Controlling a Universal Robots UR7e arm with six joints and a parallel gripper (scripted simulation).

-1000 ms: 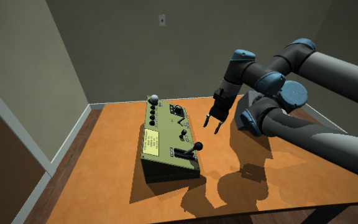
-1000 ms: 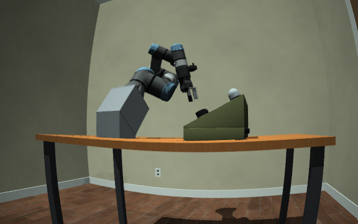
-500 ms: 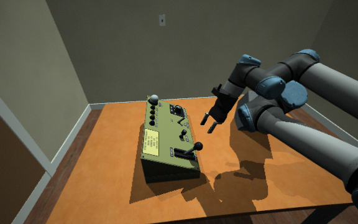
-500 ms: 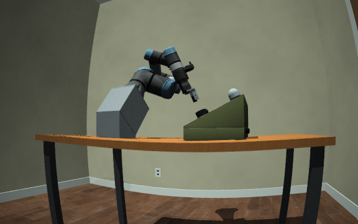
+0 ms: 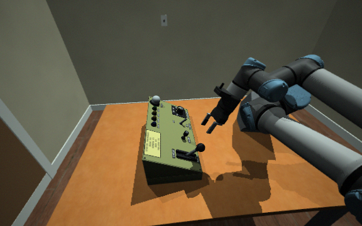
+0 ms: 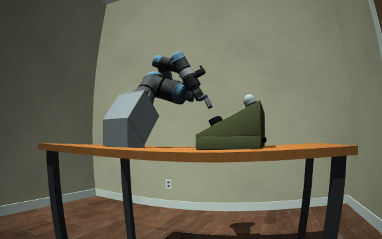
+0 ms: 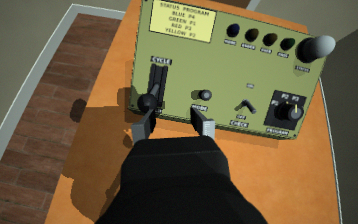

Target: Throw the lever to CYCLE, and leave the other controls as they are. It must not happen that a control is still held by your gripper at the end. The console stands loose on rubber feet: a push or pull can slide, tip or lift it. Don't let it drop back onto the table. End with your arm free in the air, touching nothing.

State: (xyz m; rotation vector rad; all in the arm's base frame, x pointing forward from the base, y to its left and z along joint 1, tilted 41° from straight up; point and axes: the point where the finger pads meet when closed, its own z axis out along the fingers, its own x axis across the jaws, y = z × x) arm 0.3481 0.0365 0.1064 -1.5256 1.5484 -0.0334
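The olive console (image 5: 170, 138) stands on the orange table, its sloped face up. The lever with a black ball knob (image 5: 200, 147) sits in a slot at the console's low front corner; in the wrist view the knob (image 7: 146, 102) lies at the slot's near end, away from the CYCLE label (image 7: 161, 61). My gripper (image 5: 210, 123) is open and empty. It hovers in the air to the right of the console, above its low edge, tilted towards the panel. In the wrist view my fingers frame the panel's near edge. From the side my gripper (image 6: 207, 101) is above the lever knob (image 6: 215, 120).
The panel also holds a small push knob (image 7: 204, 94), a toggle switch (image 7: 247, 104), a rotary program selector (image 7: 287, 110), a row of dark lamps (image 7: 256, 38) and a grey-domed lamp (image 7: 316, 48). The arm's grey base block (image 6: 130, 119) stands beside the console.
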